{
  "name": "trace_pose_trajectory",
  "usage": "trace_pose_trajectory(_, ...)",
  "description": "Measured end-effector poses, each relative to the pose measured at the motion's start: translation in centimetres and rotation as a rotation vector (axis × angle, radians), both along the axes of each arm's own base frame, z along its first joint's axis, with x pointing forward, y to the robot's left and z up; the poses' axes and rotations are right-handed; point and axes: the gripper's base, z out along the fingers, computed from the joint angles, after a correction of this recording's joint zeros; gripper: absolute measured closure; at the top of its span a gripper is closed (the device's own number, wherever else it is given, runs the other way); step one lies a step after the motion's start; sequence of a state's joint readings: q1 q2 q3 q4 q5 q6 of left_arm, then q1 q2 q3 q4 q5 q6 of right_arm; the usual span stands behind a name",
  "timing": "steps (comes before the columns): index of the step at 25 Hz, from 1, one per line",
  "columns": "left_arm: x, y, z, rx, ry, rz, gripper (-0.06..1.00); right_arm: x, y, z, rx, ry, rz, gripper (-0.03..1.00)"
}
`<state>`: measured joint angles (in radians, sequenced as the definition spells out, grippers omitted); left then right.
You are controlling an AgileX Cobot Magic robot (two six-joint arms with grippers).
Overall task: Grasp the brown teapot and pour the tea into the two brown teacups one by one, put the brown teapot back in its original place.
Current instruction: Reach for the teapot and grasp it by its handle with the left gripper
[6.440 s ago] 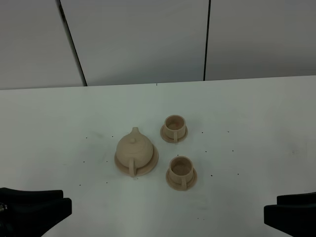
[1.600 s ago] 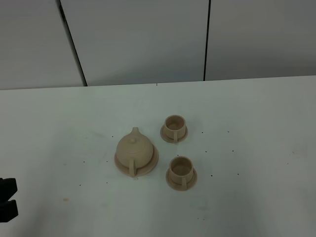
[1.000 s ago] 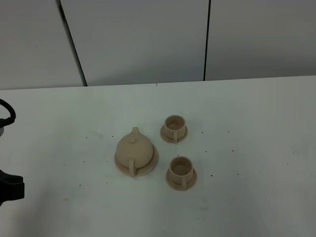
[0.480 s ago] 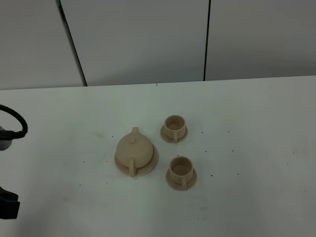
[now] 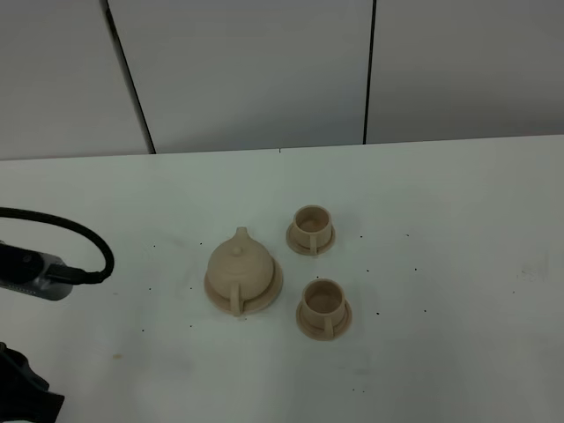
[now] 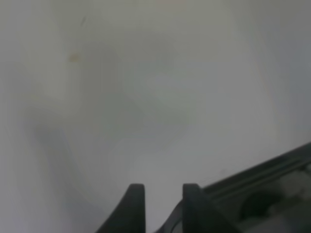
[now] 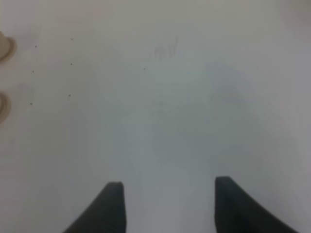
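- Shows the brown teapot (image 5: 240, 267) upright on its round saucer plate (image 5: 278, 282) at mid-table, lid knob up, spout toward the far wall, loop handle toward the near edge.
- Places the far brown teacup (image 5: 311, 227) and the near brown teacup (image 5: 323, 306) just right of the teapot on the white table (image 5: 458, 229). Keeps each on its own small saucer, apart from the other and from the teapot.
- Catches the left gripper (image 6: 164, 196) over bare tabletop, fingers parted by a narrow gap with nothing between them, the teapot nowhere near them.
- Frames blurred grey-black hardware (image 6: 265, 191) just beside those fingers, too soft to identify.
- Puts the left arm (image 5: 26, 271) at the left edge of the overhead view, well apart from the teapot, a black cable (image 5: 88, 240) arching over its wrist.
- Finds the right gripper (image 7: 167, 194) spread wide and empty above plain table.
- Glimpses two tan rims (image 7: 4, 48) at the border of the right wrist view, far from the fingers and too cropped to name.
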<state>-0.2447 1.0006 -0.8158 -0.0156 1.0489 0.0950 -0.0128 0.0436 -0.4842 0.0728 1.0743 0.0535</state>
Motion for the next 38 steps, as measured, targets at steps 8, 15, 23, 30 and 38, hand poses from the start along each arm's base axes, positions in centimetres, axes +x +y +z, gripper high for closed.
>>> trace_pose_trajectory(8,2.9,-1.2,0.8,0.045,-0.002,-0.003,0.69,0.0,0.0,0.0,0.000,-0.001,0.000,0.56)
trace_pose_trajectory(15,6.2,-2.9,-1.5,0.026,0.021,0.058,0.69,0.0,0.0,0.0,0.003,-0.001,0.002,0.56)
trace_pose_trajectory(23,9.3,-6.4,-5.1,-0.034,-0.002,0.098,0.69,0.0,0.1,0.0,0.011,-0.001,0.006,0.56)
trace_pose_trajectory(30,10.8,-8.1,-7.6,-0.065,-0.001,0.102,0.69,0.0,0.1,0.0,0.011,-0.001,0.006,0.56)
trace_pose_trajectory(38,10.8,-8.4,-7.6,-0.100,-0.004,0.116,0.69,0.0,0.1,0.0,0.011,-0.001,0.006,0.56)
